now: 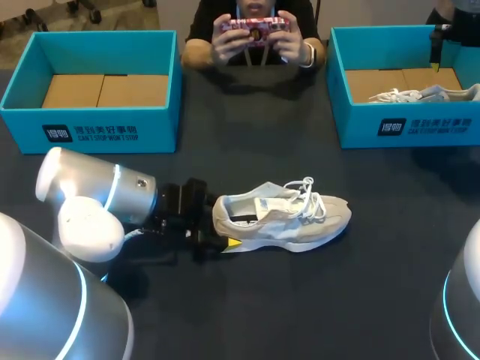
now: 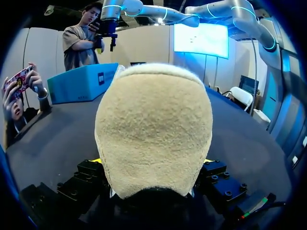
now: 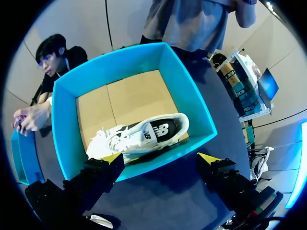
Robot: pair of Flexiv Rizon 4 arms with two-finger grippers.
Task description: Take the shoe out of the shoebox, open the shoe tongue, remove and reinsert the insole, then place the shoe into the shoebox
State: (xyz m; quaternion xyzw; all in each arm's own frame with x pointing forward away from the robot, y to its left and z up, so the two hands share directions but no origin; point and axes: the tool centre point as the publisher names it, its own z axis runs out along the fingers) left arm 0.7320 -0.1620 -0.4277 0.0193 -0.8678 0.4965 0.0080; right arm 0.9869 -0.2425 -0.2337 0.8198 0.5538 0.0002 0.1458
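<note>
Left wrist view: the left tool (image 2: 152, 162) is apparently clenching the fuzzy tan heel of the beige shoe (image 2: 153, 120), which is sitting mid-tabletop (image 1: 315, 300), its white laces trailing loose. Farther off, the right tool (image 3: 160, 160) is hovering released above a blue shoebox (image 3: 67, 124) holding a white shoe (image 3: 139, 135).

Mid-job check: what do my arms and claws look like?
Left arm and right arm: rounded silver-white links with glowing light-blue rings. Left claw and right claw: blocky black bodies with bolt heads, yellow fingertips, and a small red-and-green strip on one side.
</note>
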